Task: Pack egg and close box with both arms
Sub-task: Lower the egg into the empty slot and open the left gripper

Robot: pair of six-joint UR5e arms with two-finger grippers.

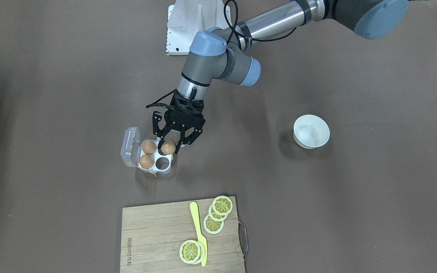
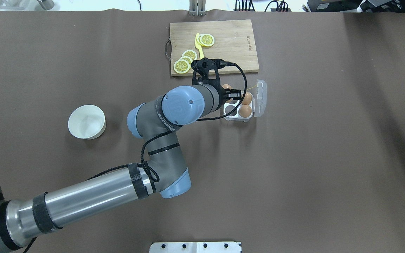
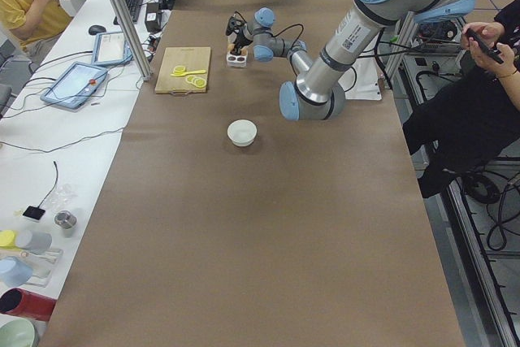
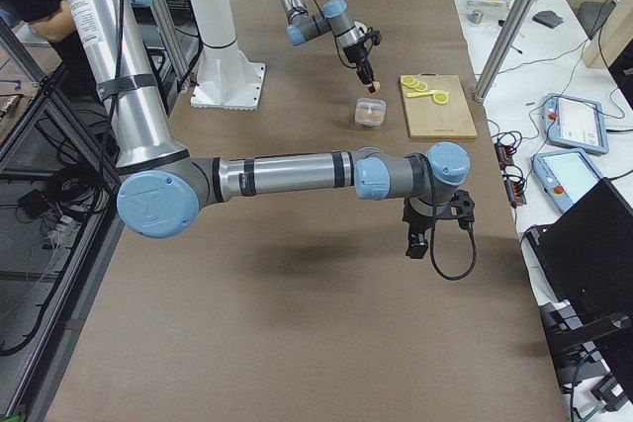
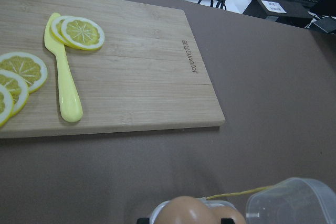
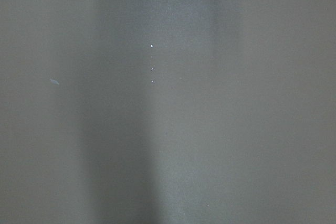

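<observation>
My left gripper [image 1: 168,148] is shut on a light-brown egg [image 1: 168,145] and holds it just above the far-right cell of the clear plastic box [image 1: 165,170]. The box stands open with its lid [image 1: 130,142] folded back. Two more brown eggs [image 1: 148,146] lie in its cells, and two cells are empty. In the left wrist view the held egg [image 5: 190,211] shows at the bottom edge, beside the lid [image 5: 294,203] and the yellow string [image 5: 241,191]. My right gripper [image 4: 420,242] hangs over bare table, far from the box; I cannot tell whether it is open or shut.
A white bowl [image 1: 311,131] stands on the robot's left side of the table. A wooden cutting board [image 1: 154,235] with lemon slices [image 1: 222,205] and a yellow knife [image 1: 198,231] lies beyond the box. The right wrist view shows only brown table.
</observation>
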